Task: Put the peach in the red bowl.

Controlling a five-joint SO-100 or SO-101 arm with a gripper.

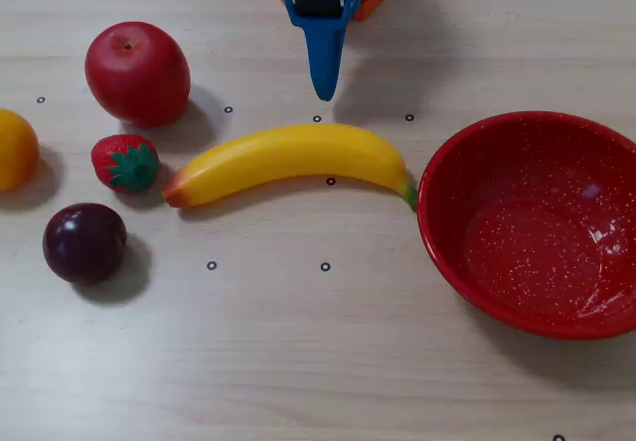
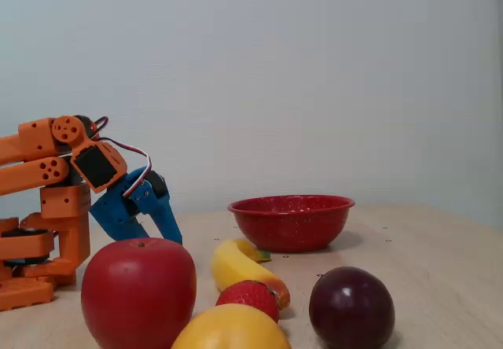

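Observation:
The peach (image 1: 15, 148) is a smooth yellow-orange fruit lying at the far left edge of the overhead view, partly cut off. In the fixed view it (image 2: 230, 329) sits at the bottom front. The red bowl (image 1: 532, 222) with white speckles stands empty at the right, and at mid-distance in the fixed view (image 2: 291, 222). My blue gripper (image 1: 323, 88) is at the top centre, pointing down toward the table, its jaws apart and empty. It is far from both the peach and the bowl. In the fixed view it (image 2: 174, 237) hangs low by the arm's base.
A red apple (image 1: 137, 72), a strawberry (image 1: 125, 161) and a dark purple plum (image 1: 84, 242) lie close to the peach. A yellow banana (image 1: 288, 158) lies across the middle, its tip near the bowl's rim. The orange arm base (image 2: 39, 231) stands behind.

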